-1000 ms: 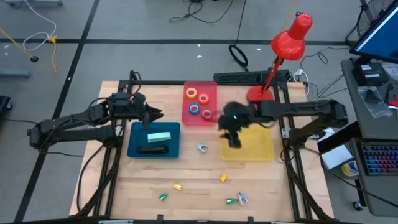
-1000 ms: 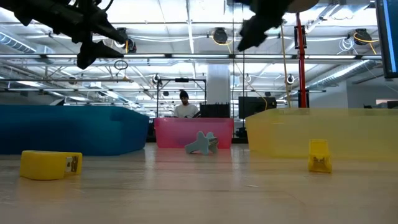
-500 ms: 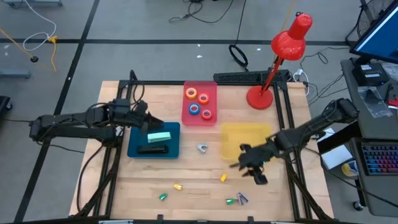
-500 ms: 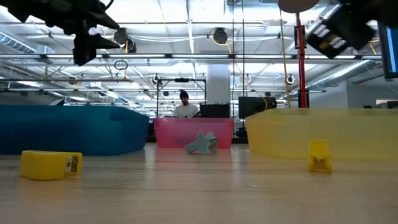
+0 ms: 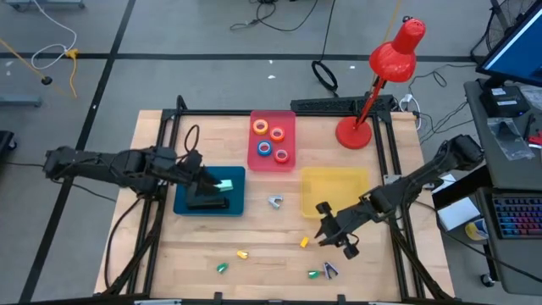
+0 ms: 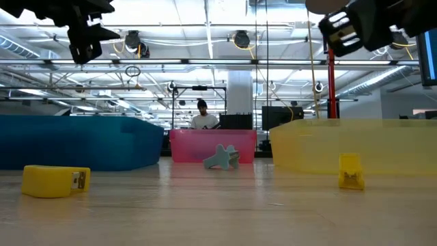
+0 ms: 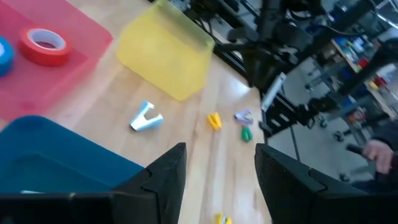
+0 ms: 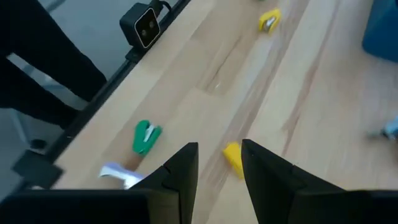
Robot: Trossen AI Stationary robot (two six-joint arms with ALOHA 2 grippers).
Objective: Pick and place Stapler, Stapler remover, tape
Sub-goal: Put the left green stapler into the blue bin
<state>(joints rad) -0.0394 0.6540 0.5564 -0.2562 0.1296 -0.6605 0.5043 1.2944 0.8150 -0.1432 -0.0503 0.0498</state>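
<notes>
Jaws of the right gripper (image 5: 332,238), narrowly parted and empty, have swung from the yellow tray (image 5: 339,193) toward a yellow remover (image 5: 304,242), probably the next pick.

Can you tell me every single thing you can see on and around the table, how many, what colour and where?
Tape rolls: four, orange, yellow, blue, red, in the pink tray.
Blue tray: one, holds a black stapler and a mint green stapler.
Yellow tray: one, right of middle.
Small pieces: pale blue between trays; yellow, yellow, green, green, silver near the front edge.
Red lamp: one, back right.
Left claw: open, over the blue tray.
Right claw: open, above the front yellow piece.
</notes>
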